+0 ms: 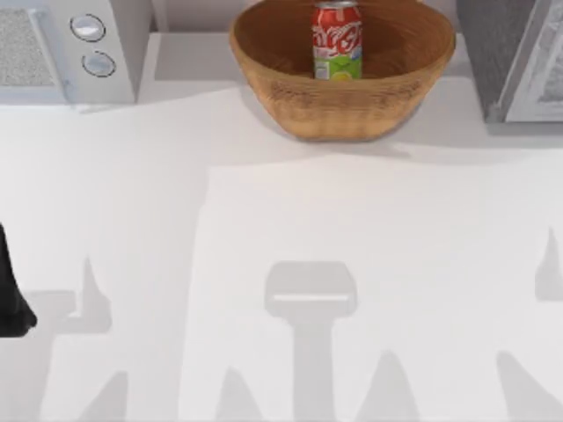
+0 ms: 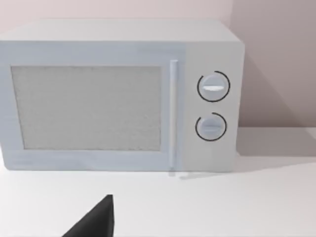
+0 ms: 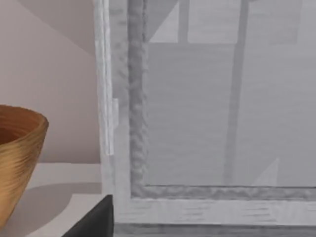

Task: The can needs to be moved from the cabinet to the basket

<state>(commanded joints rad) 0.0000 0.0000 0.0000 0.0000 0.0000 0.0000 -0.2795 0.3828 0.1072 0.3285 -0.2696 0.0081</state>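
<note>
Since the can [image 1: 337, 40] stands upright inside the basket [image 1: 290, 97] at the table's [image 1: 264, 229] far edge near its middle, the transfer looks complete. The cabinet [image 1: 493, 53] sits at the far right corner, just beside the basket, and the white microwave [image 1: 53, 53] at the far left corner. The left arm [image 1: 10, 290] rests at the table's left edge, well apart from the basket; whether either arm's fingers are open or closed I cannot tell. Nothing appears left to do except retreat.
</note>
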